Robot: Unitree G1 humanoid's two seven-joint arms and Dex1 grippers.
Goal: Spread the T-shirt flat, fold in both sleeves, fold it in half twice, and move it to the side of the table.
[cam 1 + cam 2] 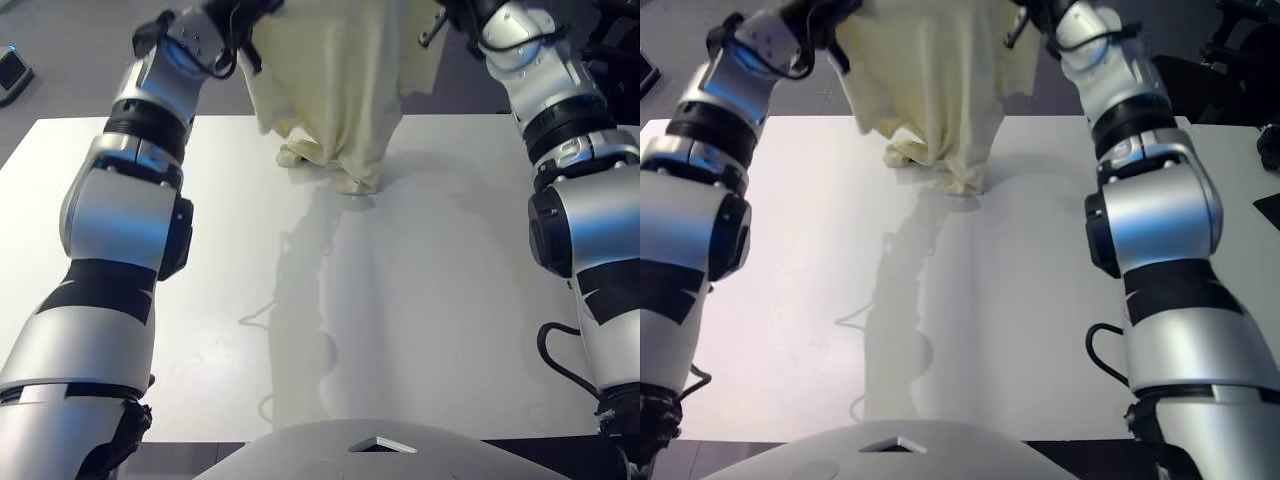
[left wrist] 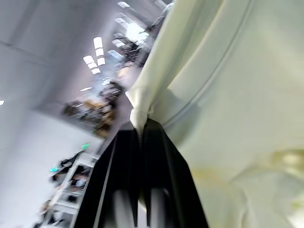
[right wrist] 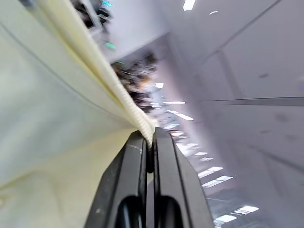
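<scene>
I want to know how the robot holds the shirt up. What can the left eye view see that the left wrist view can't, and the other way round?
Left eye view: the white table, the left arm and right arm raised at the far side, and the T-shirt hanging down with its bottom end crumpled on the table.
Left wrist view: up close, the left gripper shut on a pinch of the shirt's edge, with ceiling lights behind.
Both: the pale yellow shirt itself, held up.
</scene>
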